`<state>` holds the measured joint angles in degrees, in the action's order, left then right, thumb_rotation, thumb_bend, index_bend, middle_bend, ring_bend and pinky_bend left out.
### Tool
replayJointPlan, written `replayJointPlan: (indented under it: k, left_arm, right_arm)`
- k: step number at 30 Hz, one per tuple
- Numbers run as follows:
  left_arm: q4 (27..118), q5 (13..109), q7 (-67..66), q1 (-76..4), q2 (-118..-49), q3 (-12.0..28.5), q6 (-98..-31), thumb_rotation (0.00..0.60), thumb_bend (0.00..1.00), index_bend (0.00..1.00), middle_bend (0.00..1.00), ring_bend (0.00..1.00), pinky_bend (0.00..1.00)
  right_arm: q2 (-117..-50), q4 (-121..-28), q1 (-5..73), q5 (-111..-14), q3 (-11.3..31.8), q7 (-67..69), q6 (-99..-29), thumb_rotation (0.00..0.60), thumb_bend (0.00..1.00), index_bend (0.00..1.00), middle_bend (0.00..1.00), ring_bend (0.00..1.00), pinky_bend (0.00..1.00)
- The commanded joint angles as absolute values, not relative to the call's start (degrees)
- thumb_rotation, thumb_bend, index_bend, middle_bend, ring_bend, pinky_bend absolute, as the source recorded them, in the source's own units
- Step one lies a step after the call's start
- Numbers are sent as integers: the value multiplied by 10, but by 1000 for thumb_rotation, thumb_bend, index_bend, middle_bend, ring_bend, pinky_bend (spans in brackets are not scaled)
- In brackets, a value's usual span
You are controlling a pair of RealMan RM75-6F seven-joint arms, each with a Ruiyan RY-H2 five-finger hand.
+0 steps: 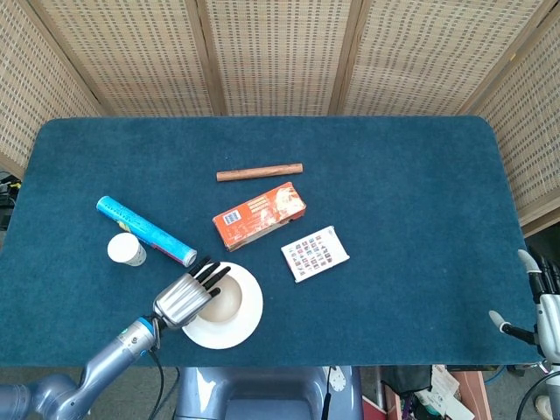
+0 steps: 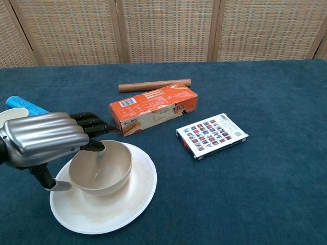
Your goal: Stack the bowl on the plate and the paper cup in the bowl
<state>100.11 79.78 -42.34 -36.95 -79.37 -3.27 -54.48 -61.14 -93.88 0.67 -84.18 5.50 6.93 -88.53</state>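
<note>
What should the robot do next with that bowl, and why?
Probably finish letting go and lift the left hand away. The bowl already sits on the plate, with fingers hooked over its rim. The paper cup stands beside the blue tube, left of the plate, so it likely comes next.

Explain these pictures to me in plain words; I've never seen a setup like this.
Two cameras on one robot: the head view looks down on a blue table, the chest view looks across it. The metal left hand is letting go of a beige bowl at its rim, over a white plate. The right hand waits at the table's edge, holding nothing. Also on the table: a paper cup, a blue tube, an orange box, a brown stick and a printed pack.
</note>
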Motion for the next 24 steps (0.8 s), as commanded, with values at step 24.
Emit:
replayJointPlan:
  k: [24]
  left_arm:
    - [924, 784, -154, -258, -630, 16, -710, 600, 192, 311, 0, 0, 0]
  right_arm:
    - [-617, -948, 13, -853, 48, 45, -876, 600, 144, 0, 0, 0, 0]
